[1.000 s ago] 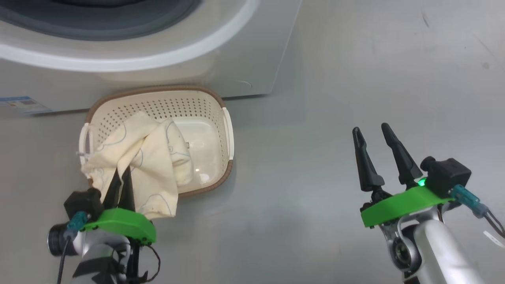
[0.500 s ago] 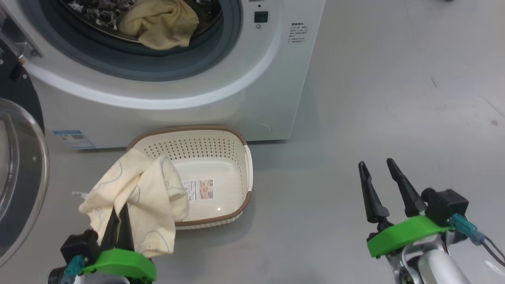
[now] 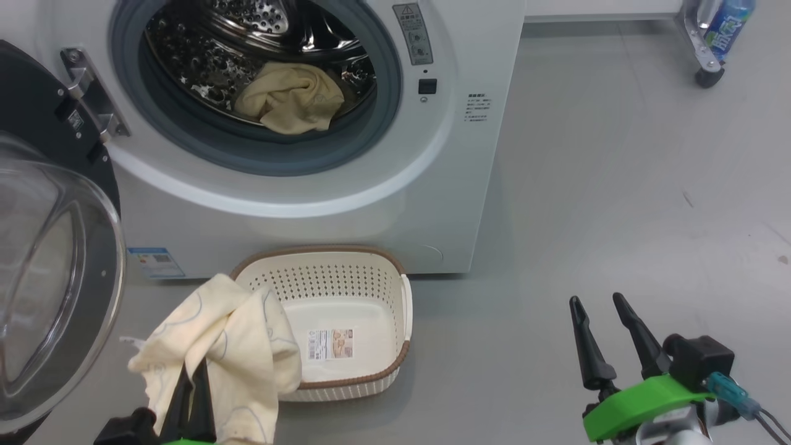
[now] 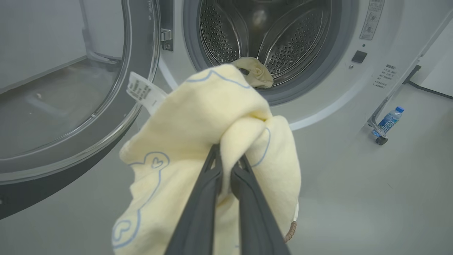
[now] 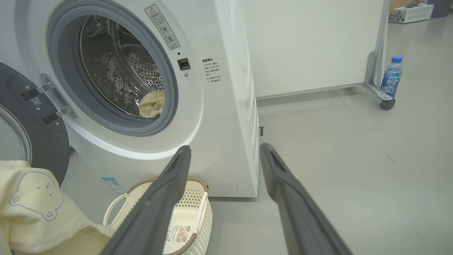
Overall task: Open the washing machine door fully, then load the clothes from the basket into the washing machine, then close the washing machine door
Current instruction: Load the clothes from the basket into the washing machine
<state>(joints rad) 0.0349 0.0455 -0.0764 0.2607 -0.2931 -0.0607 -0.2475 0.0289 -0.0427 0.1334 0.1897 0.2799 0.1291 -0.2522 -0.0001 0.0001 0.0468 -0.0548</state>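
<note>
Since a second ago the head camera is tilting upward, bringing the steel drum of the big white front-loading washing machine into sight. The left gripper is clamping a bunched fold of the soft pale-yellow cloth, which is hanging limp and light, seemingly clear of the near-left corner of the cream perforated plastic basket. The right gripper is idling, fingers apart.

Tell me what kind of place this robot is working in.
Probably a lab or test room staged as a laundry corner: a washing machine stands on bare grey floor with a basket before it, and a white partition on a caster has a drink bottle beside it.
</note>
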